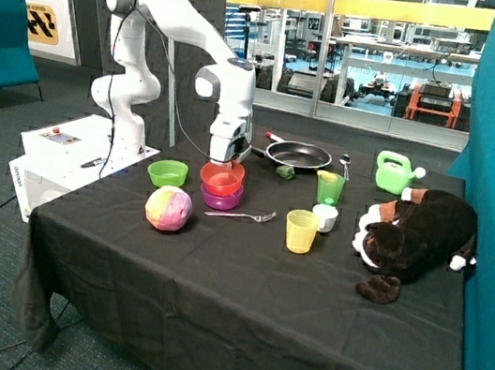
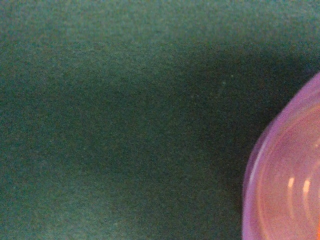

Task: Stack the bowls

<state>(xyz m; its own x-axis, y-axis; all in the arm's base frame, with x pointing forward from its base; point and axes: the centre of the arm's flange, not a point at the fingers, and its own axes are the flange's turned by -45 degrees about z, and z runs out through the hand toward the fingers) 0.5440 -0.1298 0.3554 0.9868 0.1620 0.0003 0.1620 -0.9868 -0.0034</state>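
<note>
My gripper holds the orange-red bowl (image 1: 222,179) just over the purple bowl (image 1: 221,198) on the black tablecloth, in front of the frying pan. The lime green bowl (image 1: 167,173) stands by itself beside them, towards the robot's base. My gripper (image 1: 226,161) hangs straight down at the far rim of the orange-red bowl, holding it. In the wrist view only the purple bowl's rim (image 2: 257,170) shows at the edge, with an orange-pink inside, over dark cloth (image 2: 125,125).
A pink and yellow ball (image 1: 169,207) lies in front of the green bowl. A fork (image 1: 241,214), a yellow cup (image 1: 301,230), a green cup (image 1: 330,187) and a small white pot (image 1: 324,218) stand nearby. A black frying pan (image 1: 298,156), a green watering can (image 1: 391,172) and a plush animal (image 1: 420,235) lie farther off.
</note>
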